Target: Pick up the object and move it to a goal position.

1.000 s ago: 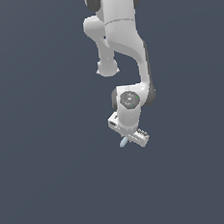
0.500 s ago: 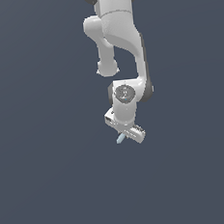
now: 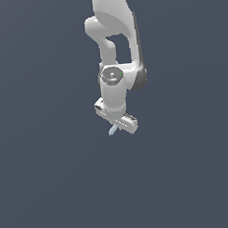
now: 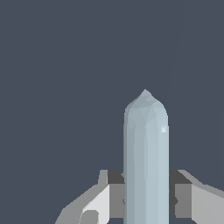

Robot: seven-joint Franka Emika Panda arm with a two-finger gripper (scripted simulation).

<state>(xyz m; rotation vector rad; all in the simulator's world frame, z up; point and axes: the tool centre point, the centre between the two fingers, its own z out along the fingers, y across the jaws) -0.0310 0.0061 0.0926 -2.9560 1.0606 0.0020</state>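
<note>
The object is a thin pale blue-grey rod (image 3: 112,130) with a pointed end. In the exterior view only its tip shows, poking out below the white gripper (image 3: 116,122) of my arm. In the wrist view the rod (image 4: 146,162) stands large between the two grey fingers (image 4: 98,199), which press against its sides. The gripper is shut on the rod and holds it above the dark floor.
The white arm (image 3: 114,47) reaches down from the top of the exterior view. A plain dark grey-blue floor (image 3: 42,167) fills the rest of both views.
The arm has pulled up and back, carrying the gripper and the rod higher in the exterior view. The rod stays held between the fingers.
</note>
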